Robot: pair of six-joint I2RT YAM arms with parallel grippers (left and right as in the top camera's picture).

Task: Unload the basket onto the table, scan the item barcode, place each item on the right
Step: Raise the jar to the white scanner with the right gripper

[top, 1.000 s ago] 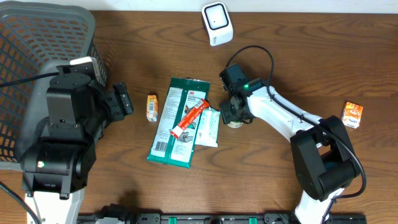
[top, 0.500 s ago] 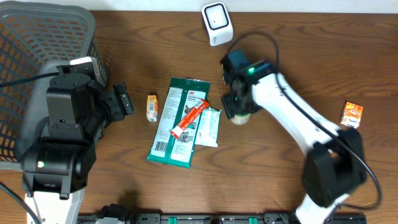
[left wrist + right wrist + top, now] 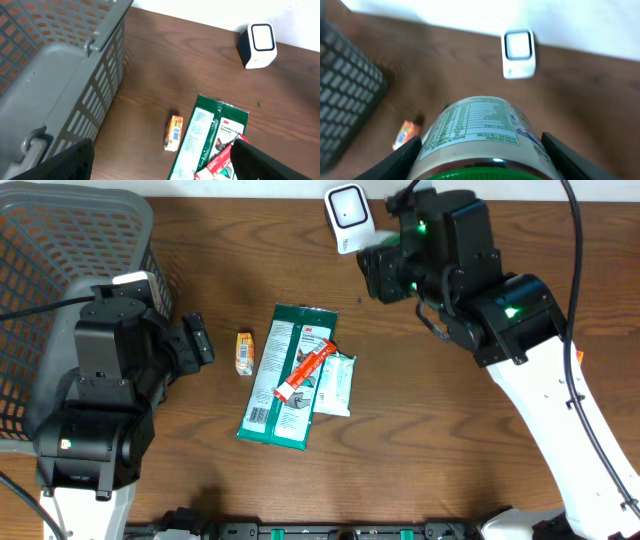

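Right gripper [image 3: 482, 157]: jaws partly spread, clamped on jar [image 3: 479, 131] from both sides, green lid [image 3: 480, 175] nearest wrist. Ahead-left, lower, on table: small orange box [image 3: 405, 135]. Far left: basket [image 3: 342, 95]. Farthest, straight ahead: white scanner [image 3: 519, 54], well apart from jar. Left gripper [image 3: 165, 162]: jaws wide, gripping nothing; ahead, green packet [image 3: 212, 132].

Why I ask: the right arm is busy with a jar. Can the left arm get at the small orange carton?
Probably yes. The left end effector is open and empty, facing the small orange carton with only bare table between; the green packet lies beyond it, not touching.
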